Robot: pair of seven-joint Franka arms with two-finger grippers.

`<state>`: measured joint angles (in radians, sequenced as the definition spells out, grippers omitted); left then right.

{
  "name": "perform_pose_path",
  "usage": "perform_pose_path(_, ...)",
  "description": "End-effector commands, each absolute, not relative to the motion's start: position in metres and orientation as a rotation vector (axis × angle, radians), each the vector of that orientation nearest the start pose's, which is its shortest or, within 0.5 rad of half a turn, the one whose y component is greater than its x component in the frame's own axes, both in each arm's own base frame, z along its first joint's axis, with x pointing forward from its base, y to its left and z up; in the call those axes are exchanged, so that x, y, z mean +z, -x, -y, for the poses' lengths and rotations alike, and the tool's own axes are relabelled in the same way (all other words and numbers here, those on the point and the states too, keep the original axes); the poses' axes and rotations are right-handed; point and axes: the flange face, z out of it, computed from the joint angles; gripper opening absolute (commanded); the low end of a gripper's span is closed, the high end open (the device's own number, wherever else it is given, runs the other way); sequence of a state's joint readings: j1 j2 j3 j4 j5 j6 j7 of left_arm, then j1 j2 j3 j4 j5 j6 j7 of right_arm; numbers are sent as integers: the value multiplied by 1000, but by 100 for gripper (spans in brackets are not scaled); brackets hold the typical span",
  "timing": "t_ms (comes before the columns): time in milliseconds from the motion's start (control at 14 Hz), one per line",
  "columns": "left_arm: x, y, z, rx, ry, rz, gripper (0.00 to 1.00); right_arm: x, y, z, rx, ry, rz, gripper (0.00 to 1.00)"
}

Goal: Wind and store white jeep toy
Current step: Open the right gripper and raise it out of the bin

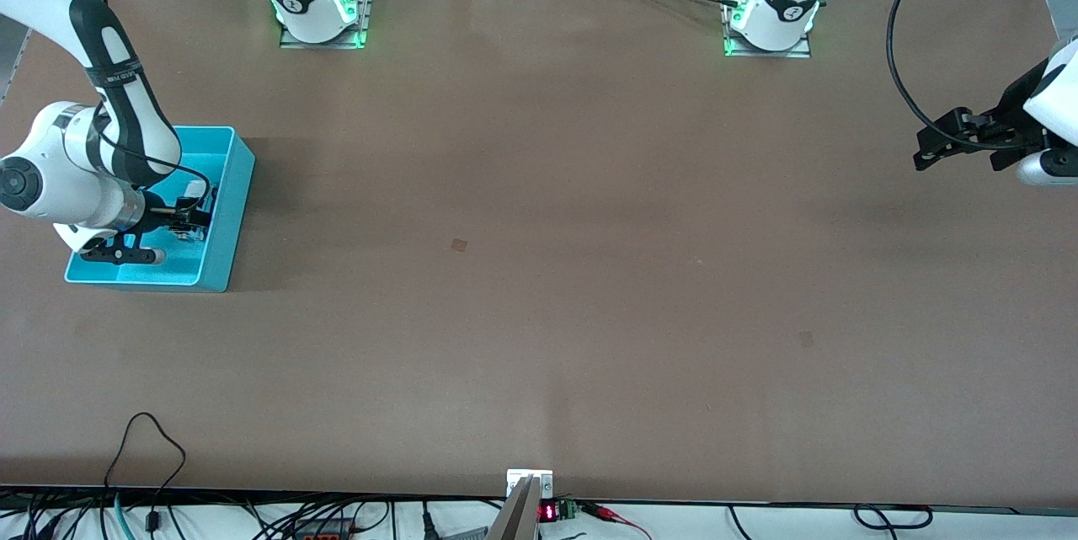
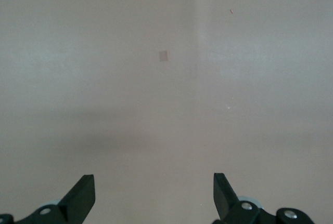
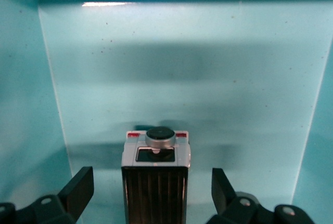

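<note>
We see right gripper [image 1: 187, 218] down inside turquoise bin [image 1: 240, 186], mid-left of front frame, jaws spread wide, gripping nothing. White jeep toy [image 3: 156, 174] sits on bin floor between right fingers [image 3: 78, 187], clear of both as far as we can tell; black ribbed roof and spare wheel show at bottom centre of right wrist frame. Left gripper [image 1: 935, 148] waits at right edge over bare tabletop [image 1: 539, 270], jaws open and empty.
</note>
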<state>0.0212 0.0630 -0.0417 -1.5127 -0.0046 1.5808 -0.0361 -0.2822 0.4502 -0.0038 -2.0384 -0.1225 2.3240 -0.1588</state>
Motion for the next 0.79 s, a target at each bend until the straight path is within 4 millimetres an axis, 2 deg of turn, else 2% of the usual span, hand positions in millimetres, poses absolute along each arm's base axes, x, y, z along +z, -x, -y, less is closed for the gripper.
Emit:
perform_pose_path(0,620,-570,13,-16,3171,37,100,227,-560,162,239,3178,-52,100)
perform_pose_path(215,620,-570,13,-16,3170,37,100,253,-563,151,227,3179,-25,100)
perform_pose_path(501,621,-570,13,-18,3171,37,100,302,-563,142,234,3183,-12,100)
perform_pose_path(716,621,-570,13,-18,3170,37,100,358,-560,140,213,3199,-19,100)
